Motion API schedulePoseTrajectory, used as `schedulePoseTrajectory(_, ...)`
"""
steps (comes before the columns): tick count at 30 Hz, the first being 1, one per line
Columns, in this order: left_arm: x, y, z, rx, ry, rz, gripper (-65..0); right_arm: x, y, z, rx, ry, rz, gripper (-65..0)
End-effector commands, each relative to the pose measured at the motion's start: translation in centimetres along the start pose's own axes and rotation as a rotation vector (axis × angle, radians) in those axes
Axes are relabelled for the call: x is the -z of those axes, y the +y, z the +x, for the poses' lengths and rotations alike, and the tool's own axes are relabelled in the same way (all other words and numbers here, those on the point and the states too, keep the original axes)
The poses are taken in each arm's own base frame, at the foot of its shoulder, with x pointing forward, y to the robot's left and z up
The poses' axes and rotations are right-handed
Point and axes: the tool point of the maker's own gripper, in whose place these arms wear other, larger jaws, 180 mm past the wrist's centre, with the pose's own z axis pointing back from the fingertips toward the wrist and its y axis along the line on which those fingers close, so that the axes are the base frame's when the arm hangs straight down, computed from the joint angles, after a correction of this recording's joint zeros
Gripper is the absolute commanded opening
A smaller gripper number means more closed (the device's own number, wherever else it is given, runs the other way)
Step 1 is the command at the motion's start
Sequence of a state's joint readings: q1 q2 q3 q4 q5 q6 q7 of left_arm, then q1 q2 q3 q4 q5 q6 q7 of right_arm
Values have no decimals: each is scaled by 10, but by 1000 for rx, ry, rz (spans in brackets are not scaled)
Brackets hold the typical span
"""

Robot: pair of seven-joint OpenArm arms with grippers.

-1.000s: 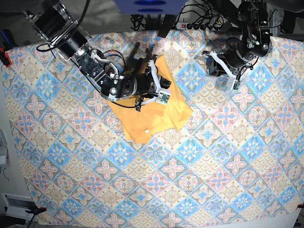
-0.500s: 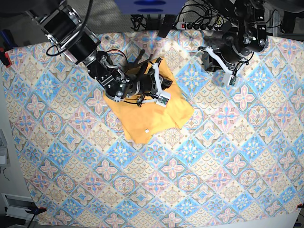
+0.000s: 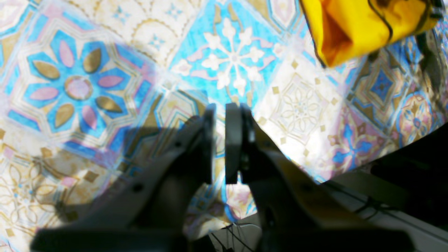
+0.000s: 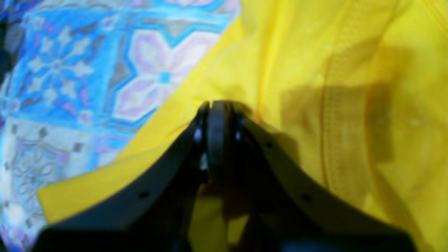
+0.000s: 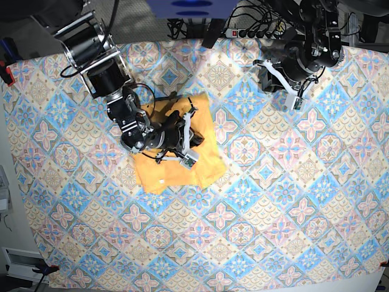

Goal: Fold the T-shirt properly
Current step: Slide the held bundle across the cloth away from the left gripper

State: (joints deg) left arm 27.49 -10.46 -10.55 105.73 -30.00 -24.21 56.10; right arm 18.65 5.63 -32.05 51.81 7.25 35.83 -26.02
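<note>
The yellow-orange T-shirt (image 5: 173, 161) lies bunched and partly folded on the left-centre of the patterned tablecloth. My right gripper (image 5: 189, 137) rests on top of it and is shut, holding none of the yellow fabric (image 4: 297, 70); in the right wrist view its tips (image 4: 217, 108) press on the fabric near the shirt's edge. My left gripper (image 5: 268, 82) hovers over bare cloth at the back right, well apart from the shirt. In the left wrist view its jaws (image 3: 218, 143) are closed to a thin gap and hold nothing. A shirt corner (image 3: 350, 28) shows at that view's top right.
The blue-and-pink patterned tablecloth (image 5: 273, 201) covers the whole table. A power strip and cables (image 5: 255, 31) lie beyond the back edge. A red clamp (image 5: 7, 73) sits at the left edge.
My right gripper has pulled the shirt down and to the left, and the shirt has turned, keeping about the same folded shape. The left arm has barely shifted.
</note>
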Motion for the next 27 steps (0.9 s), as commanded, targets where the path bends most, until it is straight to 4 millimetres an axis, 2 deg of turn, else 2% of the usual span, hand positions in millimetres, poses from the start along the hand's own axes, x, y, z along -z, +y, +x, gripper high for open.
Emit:
schedulePoseTrajectory(1,-3,0,8,8,-31,-4,-613,-11,-32,-2,-19,32,-93,-613)
schedulePoseTrajectory(4,-3,1,8,7,-32,-1,-613,-18,-55,4,-6,11,-141,-613)
schedulePoseTrajectory(6,-3,1,8,7,-32,-1,-613,-28,-73,0,6,13,-177,-613)
schedulePoseTrajectory(15,-3,2,9,9,-31,0,-612,-56,-117,9,-20,12,-262,-613)
schedulePoseTrajectory(23,-4,3,9,11,-30,3,-612,-60,-118,18,-41,10,-271,-613)
schedulePoseTrajectory(25,-4,3,9,12,-30,4,-612,-59,-104,18,-62,1,-260,-613)
schedulePoseTrajectory(27,-4,3,8,15,-29,5,-611,-64,-92,33,-106,-28,-262,-613)
